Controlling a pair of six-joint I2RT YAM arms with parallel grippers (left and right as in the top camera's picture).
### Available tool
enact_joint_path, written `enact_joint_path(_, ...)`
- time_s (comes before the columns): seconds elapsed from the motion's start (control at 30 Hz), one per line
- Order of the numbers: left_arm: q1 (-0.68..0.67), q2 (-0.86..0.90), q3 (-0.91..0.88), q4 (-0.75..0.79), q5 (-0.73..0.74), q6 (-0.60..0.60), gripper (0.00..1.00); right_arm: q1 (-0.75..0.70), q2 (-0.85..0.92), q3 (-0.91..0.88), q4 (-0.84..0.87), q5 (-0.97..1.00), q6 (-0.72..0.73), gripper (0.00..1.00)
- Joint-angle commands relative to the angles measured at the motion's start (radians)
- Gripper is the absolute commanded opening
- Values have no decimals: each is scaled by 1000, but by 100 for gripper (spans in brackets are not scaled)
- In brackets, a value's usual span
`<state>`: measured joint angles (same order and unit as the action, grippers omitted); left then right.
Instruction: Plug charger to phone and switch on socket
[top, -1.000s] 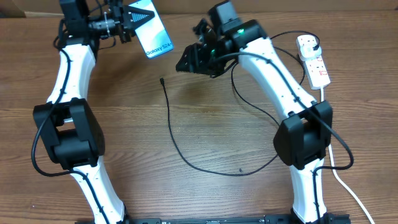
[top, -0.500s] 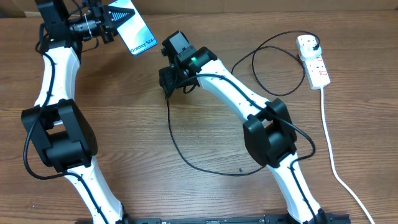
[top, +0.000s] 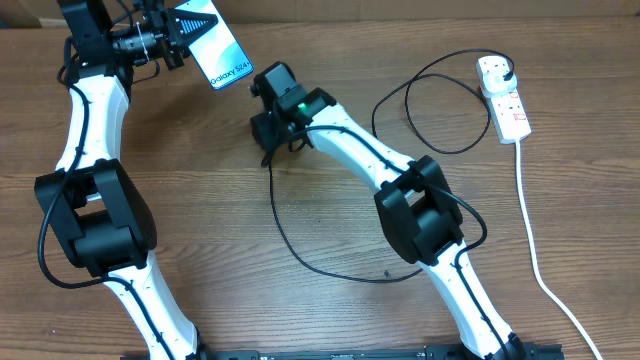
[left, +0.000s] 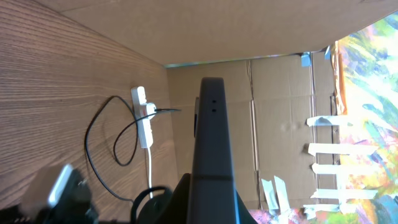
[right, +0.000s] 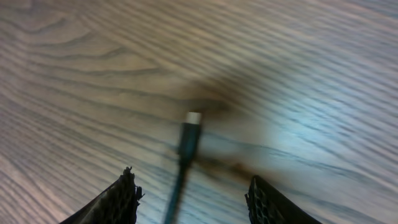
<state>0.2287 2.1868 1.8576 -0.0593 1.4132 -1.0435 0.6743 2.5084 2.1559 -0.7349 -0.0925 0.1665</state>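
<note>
My left gripper (top: 192, 32) is shut on the phone (top: 226, 58) and holds it lifted at the back left, its blue screen facing up. In the left wrist view the phone (left: 211, 143) shows edge-on between the jaws. The charger (top: 285, 230) is a thin black cable that curves across the table to its plug in the white socket (top: 508, 100) at the back right. Its connector tip (right: 193, 118) lies on the wood. My right gripper (right: 194, 196) hangs just above that tip, open, one finger on each side of the cable without touching it. Overhead, the right gripper (top: 268, 138) covers the tip.
The socket's thick white cord (top: 535, 250) runs down the right side to the front edge. A cable loop (top: 440, 105) lies left of the socket. A cardboard wall (left: 280, 93) stands behind the table.
The right arm swung left from the back centre down over the cable tip, its jaws narrowing. The left arm carried the phone a little further left, then held still.
</note>
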Motion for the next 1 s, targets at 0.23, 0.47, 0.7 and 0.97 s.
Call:
enact_joint_path(0.23, -6, -8, 14, 4, 47, 12, 4, 47, 48, 3, 10, 156, -11, 48)
enact_joint_path(0.47, -6, -8, 14, 4, 57, 12, 4, 48, 103, 3, -3, 175, -11, 40)
enact_joint_path(0.7, -7, -8, 14, 4, 57, 12, 4, 48, 105, 33, -139, 174, 31, 4)
enact_joint_path(0.97, -23, -8, 14, 4, 55, 16, 4, 24, 105, 129, -469, 109, 111, 4)
